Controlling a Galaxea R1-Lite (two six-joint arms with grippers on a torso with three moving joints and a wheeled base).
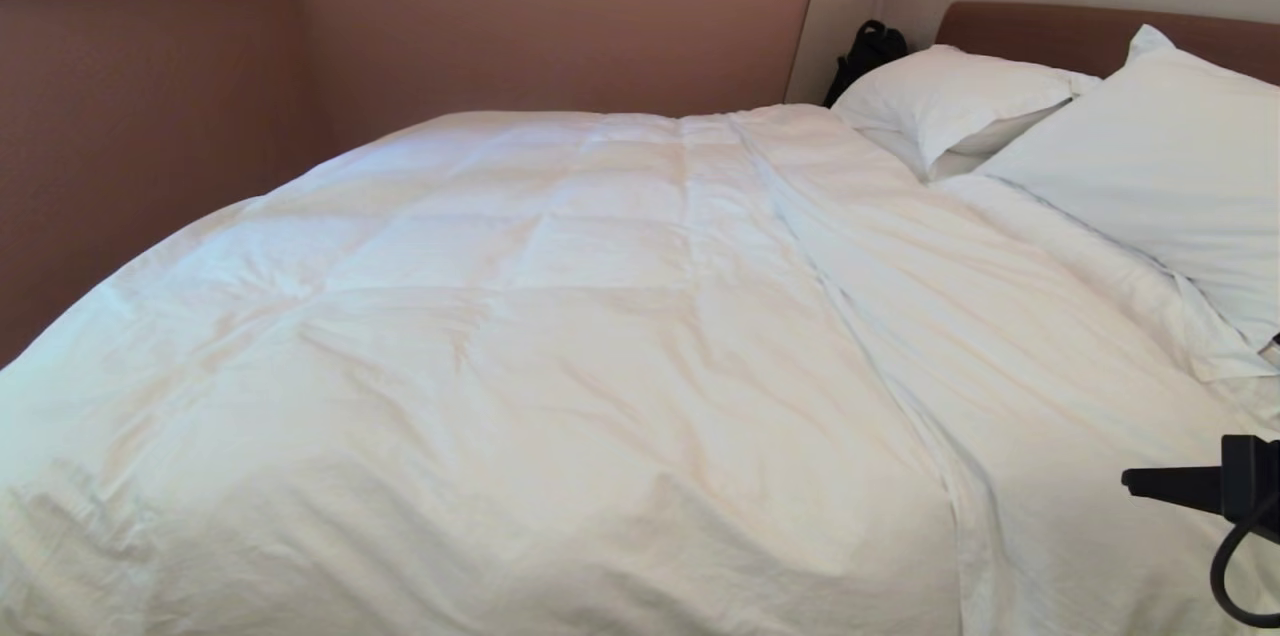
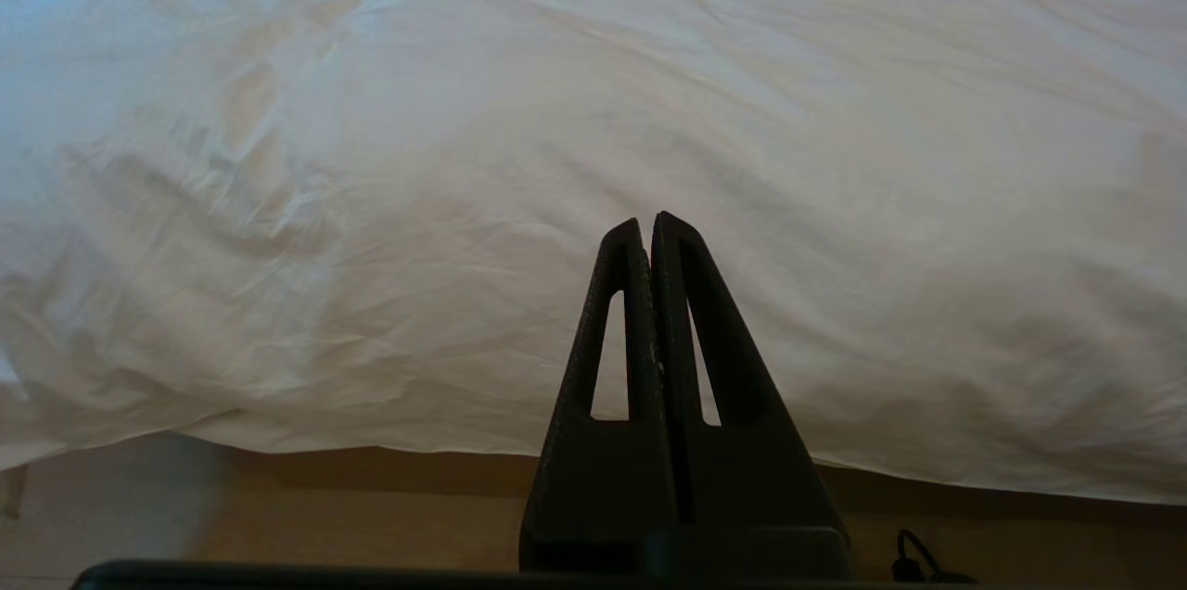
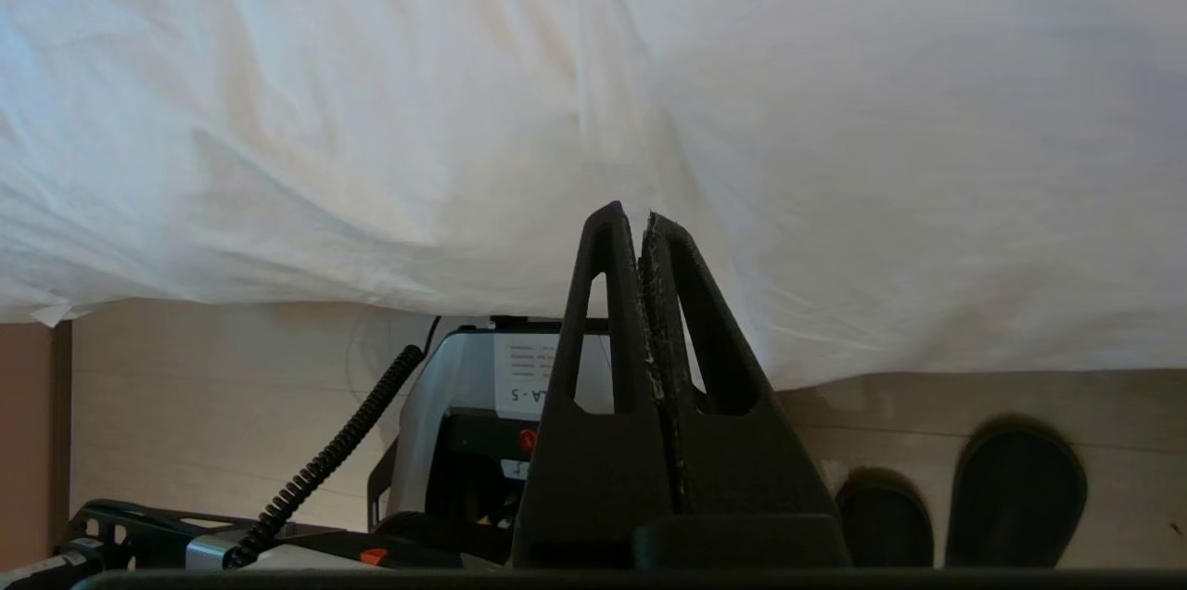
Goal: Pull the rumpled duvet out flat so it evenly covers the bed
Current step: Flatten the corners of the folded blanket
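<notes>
The puffy white duvet (image 1: pixel 560 316) lies spread over most of the bed (image 1: pixel 1050 31), with a long crease running from the head end toward the near edge. Its hem (image 2: pixel 371 423) hangs over the bed's near side above the floor. My right gripper (image 1: pixel 1130 481) pokes in at the lower right, just above the flatter white cover there; it is shut and holds nothing, as the right wrist view (image 3: pixel 632 217) also shows. In the left wrist view my left gripper (image 2: pixel 647 224) is shut and empty, pointing at the duvet's hanging side without touching it.
Two white pillows (image 1: pixel 960 96) (image 1: pixel 1170 166) lean at the headboard. A black bag (image 1: pixel 865 51) sits in the far corner beside the bed. My own base (image 3: pixel 464 404) and a coiled cable (image 3: pixel 325 460) stand at the bedside, with dark slippers (image 3: pixel 1015 493) on the wooden floor.
</notes>
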